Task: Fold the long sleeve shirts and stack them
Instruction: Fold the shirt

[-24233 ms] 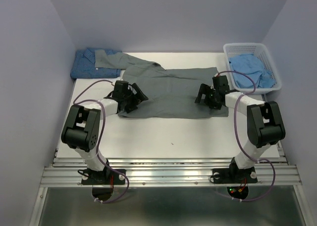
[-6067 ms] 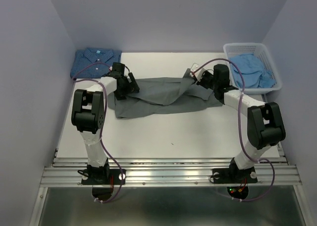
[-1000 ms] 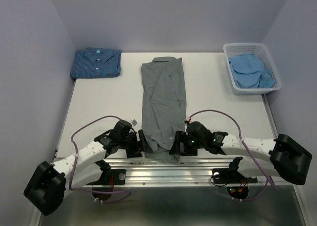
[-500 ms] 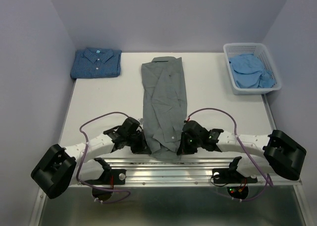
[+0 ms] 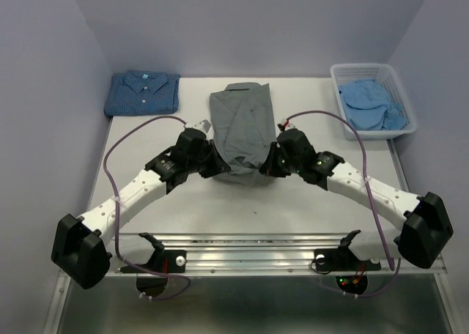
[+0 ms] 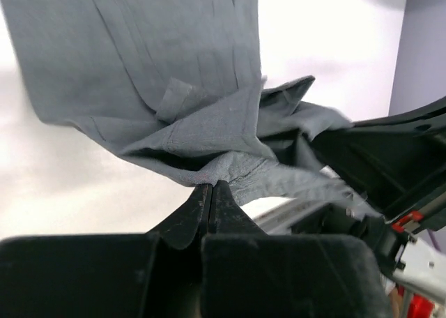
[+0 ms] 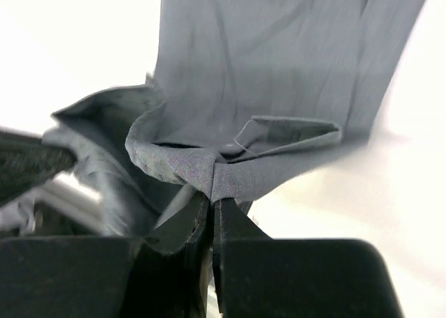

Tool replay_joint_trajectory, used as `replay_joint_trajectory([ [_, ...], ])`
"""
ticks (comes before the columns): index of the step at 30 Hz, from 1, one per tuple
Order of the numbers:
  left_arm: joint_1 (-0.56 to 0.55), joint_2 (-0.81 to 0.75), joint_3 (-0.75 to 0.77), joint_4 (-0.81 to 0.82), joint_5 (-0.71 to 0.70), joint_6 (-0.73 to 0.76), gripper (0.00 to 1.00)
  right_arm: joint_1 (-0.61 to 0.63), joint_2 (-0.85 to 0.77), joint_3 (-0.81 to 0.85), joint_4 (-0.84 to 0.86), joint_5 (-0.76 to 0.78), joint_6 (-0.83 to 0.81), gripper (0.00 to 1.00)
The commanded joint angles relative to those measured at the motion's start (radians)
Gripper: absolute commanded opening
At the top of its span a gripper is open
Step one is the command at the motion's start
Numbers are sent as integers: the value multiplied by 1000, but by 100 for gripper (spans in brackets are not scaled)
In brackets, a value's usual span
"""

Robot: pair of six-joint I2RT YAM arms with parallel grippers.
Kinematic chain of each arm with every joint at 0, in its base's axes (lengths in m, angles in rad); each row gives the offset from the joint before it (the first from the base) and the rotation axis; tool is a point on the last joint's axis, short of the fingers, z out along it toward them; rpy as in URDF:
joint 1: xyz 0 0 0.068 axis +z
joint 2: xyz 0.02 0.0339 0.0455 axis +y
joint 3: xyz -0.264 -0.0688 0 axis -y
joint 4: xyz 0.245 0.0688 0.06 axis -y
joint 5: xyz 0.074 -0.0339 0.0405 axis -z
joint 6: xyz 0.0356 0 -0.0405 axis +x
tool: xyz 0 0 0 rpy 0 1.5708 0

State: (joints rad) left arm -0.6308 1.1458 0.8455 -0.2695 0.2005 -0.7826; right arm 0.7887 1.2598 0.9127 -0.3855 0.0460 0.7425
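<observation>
1. Blue dotted shirt (image 5: 142, 92) lies folded at the far left.
2. Left gripper (image 5: 212, 165) is clamped on the grey shirt (image 5: 242, 121) (near hem, left corner).
3. Right gripper (image 5: 272, 163) pinches the hem's right corner.
4. Pale blue shirt (image 5: 370, 103) sits in the basket (image 5: 374, 134).

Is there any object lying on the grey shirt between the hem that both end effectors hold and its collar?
No, nothing visible. The left end effector and the right end effector are shut on the hem of the grey shirt, and the cloth up to the collar lies bare.
</observation>
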Motion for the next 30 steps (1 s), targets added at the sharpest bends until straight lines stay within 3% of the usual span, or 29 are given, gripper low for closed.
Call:
replay_joint_trajectory([
  [1,58,84,107,32,-62,65,0,-92,110,191,-4,28,-187,1],
  [5,167,185,191,128,-32,89,0,-170,236,337,2,22,-250,1],
  [11,233,401,413,156,-32,167,0,-284,446,533,34,-36,-311,1],
  [19,260,591,570,102,-4,197,0,-327,602,637,36,-107,-331,5],
  [25,263,678,615,34,-62,194,1,-345,681,637,28,-133,-338,15],
  [26,266,702,624,18,-73,194,4,-345,688,638,27,-129,-339,20],
  [28,267,726,647,-39,-125,181,31,-345,711,647,20,-114,-341,31],
  [30,266,727,649,-53,-173,161,98,-345,725,663,8,-103,-350,52],
])
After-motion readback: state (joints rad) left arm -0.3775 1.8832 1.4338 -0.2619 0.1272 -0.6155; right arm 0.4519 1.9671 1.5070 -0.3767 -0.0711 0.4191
